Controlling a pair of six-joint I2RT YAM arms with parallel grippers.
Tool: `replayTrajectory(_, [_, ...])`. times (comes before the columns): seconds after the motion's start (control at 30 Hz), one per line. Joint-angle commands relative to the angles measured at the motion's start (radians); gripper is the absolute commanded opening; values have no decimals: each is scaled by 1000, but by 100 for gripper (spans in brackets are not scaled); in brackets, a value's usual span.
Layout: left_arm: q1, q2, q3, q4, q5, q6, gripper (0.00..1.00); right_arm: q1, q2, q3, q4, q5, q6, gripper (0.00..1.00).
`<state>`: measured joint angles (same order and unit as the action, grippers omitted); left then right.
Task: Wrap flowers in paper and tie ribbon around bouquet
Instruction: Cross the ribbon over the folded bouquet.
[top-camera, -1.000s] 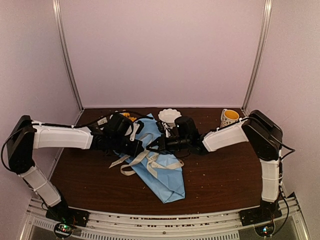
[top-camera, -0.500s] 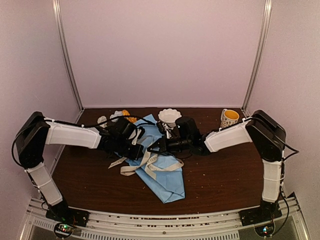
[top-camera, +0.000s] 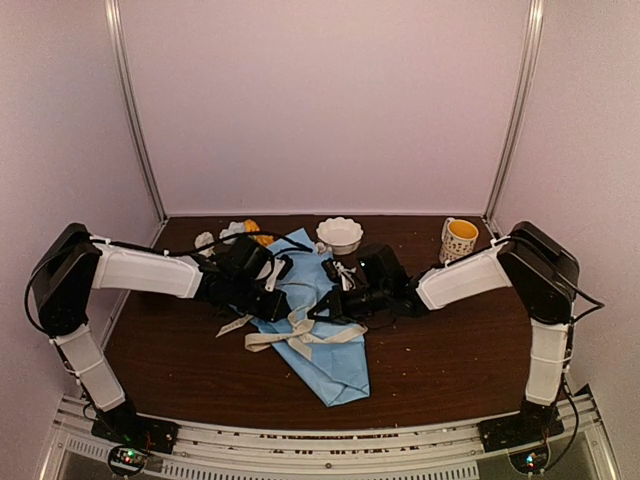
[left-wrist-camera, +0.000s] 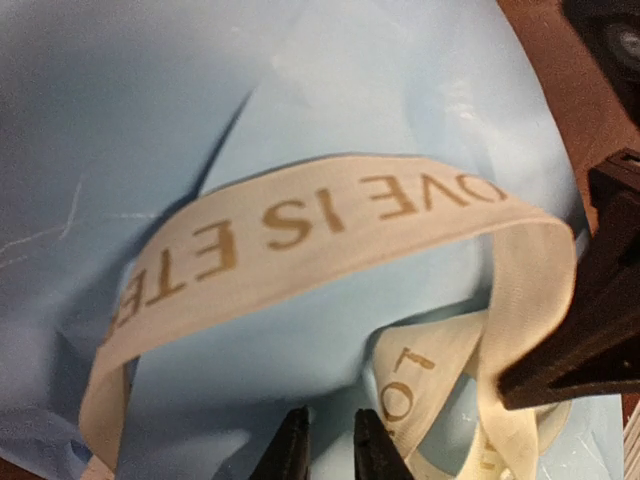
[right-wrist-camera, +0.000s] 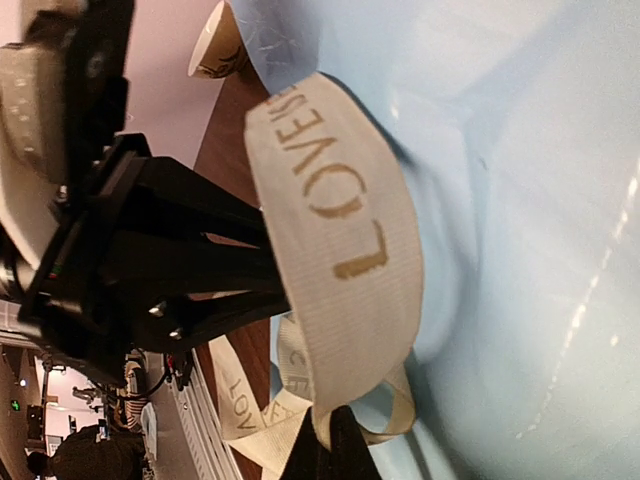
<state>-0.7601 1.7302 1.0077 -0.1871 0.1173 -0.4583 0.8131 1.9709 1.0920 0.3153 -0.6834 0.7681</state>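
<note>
Top external view: the paper (top-camera: 338, 375) lies rolled around the flowers (top-camera: 250, 232) at centre frame on the counter (top-camera: 450, 350). Its narrow end points toward the lower edge, and blooms peek out at upper left. The ribbon (top-camera: 300, 335) crosses it in a loose, unfinished tie. The right gripper (right-wrist-camera: 335, 445) has its jaws pressed together on a ribbon loop. The left gripper (left-wrist-camera: 328, 450) hovers over the paper with jaws slightly parted, pinching nothing. My worry is that, with only one strand held, a pull could slide the ribbon off the cone or undo the loop. It could also crumple the thin paper and let it unroll.
</note>
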Motion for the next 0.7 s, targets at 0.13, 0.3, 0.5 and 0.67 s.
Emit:
replayTrajectory(0.13, [3,-8,8,85,184,79,32,1,59,28,-46,13,-19,0])
replayTrajectory(0.3, [4,3,24,50,208,108,40,0,60,34,-61,17,-30,0])
replayTrajectory(0.5, [4,42,44,26,238,128,46,0,56,40,-69,18,-36,0])
replayTrajectory(0.67, [-8,53,68,19,239,153,53,0,53,39,-76,22,-41,0])
